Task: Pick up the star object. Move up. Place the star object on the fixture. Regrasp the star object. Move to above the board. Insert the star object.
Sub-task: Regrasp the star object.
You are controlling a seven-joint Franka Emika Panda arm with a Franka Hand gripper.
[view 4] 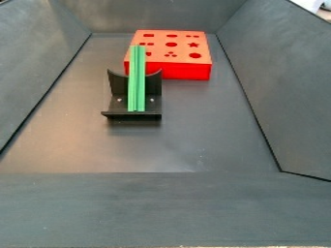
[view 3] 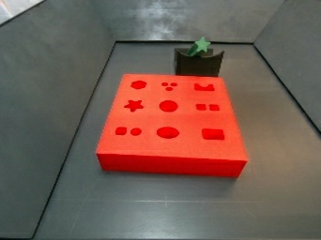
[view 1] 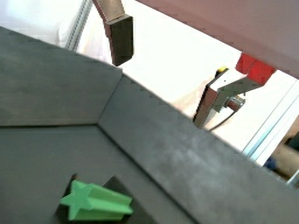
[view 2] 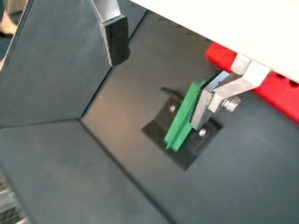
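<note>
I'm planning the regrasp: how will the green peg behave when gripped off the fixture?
The peg looks straight and rigid, so probably no flex. Its star ridges should resist rolling but give the pads uneven contact. It lies along the fixture, so it may slide lengthwise if nudged. The gripper is open above.

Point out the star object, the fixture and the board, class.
star object (view 4: 135,77), side view, middle of its length.
fixture (view 3: 198,64), side view, front face.
board (view 3: 189,120), side view, bare top.
star object, wrist view, below fingertips.

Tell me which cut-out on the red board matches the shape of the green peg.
The star-shaped hole in the board, at one end of its middle row; the others include circles, squares and a crown. The star object rests on the fixture; the gripper is empty.
</note>
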